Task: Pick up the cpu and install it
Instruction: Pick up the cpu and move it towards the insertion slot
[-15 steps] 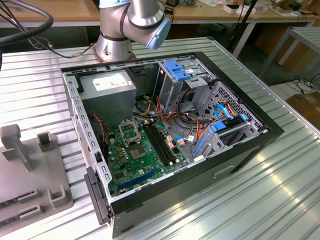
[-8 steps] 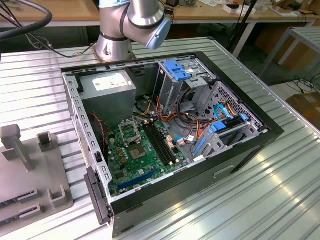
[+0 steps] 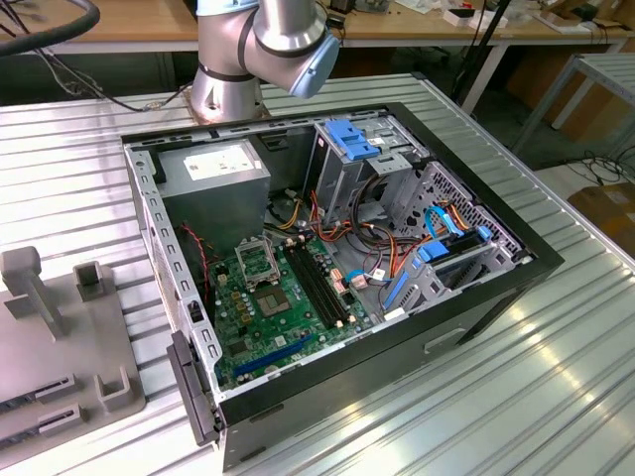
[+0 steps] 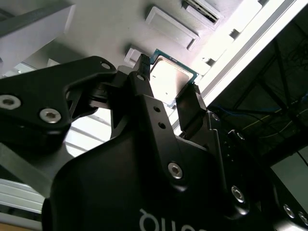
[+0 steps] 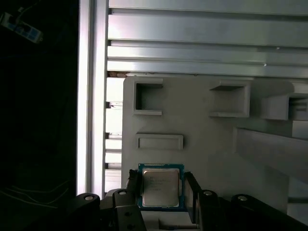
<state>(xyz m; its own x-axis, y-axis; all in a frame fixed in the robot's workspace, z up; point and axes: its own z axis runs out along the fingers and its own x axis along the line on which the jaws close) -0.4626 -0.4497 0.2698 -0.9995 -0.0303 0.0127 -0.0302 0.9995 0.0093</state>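
First wrist view: pinches the cpu (image 5: 160,186) by two opposite edges with the hand (image 5: 161,180), probably to hold it level over the grey tray (image 5: 202,134).

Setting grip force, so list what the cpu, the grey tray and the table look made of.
The cpu: silvery metal lid with a dull sheen, on a green rim that looks like circuit-board laminate.
The tray: matte grey, probably plastic, going by its thick moulded pocket walls and lack of glare.
The table: likely aluminium, judging by its ribbed slats with bright streaks.
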